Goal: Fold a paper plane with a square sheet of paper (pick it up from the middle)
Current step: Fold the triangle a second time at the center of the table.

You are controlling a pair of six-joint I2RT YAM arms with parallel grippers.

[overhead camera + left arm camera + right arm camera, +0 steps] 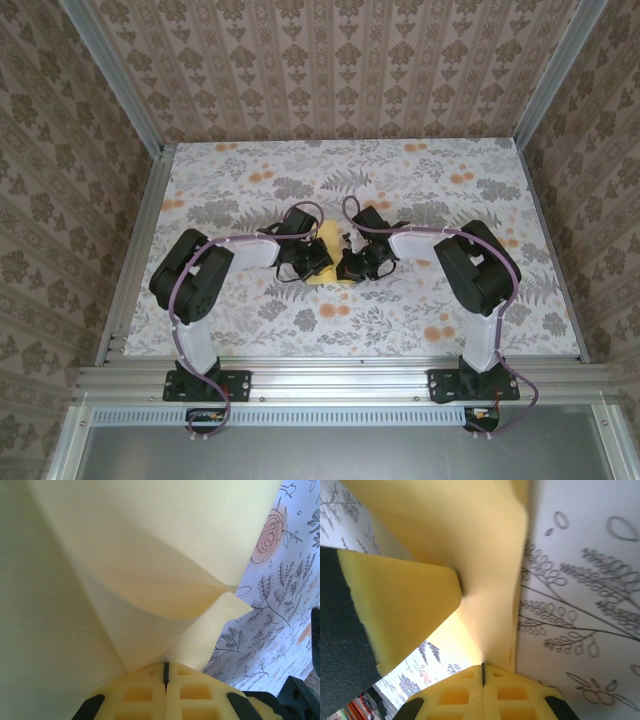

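The pale-yellow sheet of paper [327, 238] hangs between my two grippers just above the middle of the table, bent into folded layers. My left gripper [305, 262] is shut on its left side. In the left wrist view the paper [150, 555] fans out from the pinch of that gripper [166, 672], with two curled edges ending in a corner at the right. My right gripper [352, 265] is shut on the other side. In the right wrist view the paper [470, 530] rises from the closed gripper [483, 672], and a flap [400, 605] folds off to the left.
The table carries a floral cloth [400, 310] with orange flower prints and is bounded by metal rails [140, 240] and patterned walls. Both arms bend inward from their bases at the near edge. A dark part of the other arm [300, 695] sits close at the lower right of the left wrist view.
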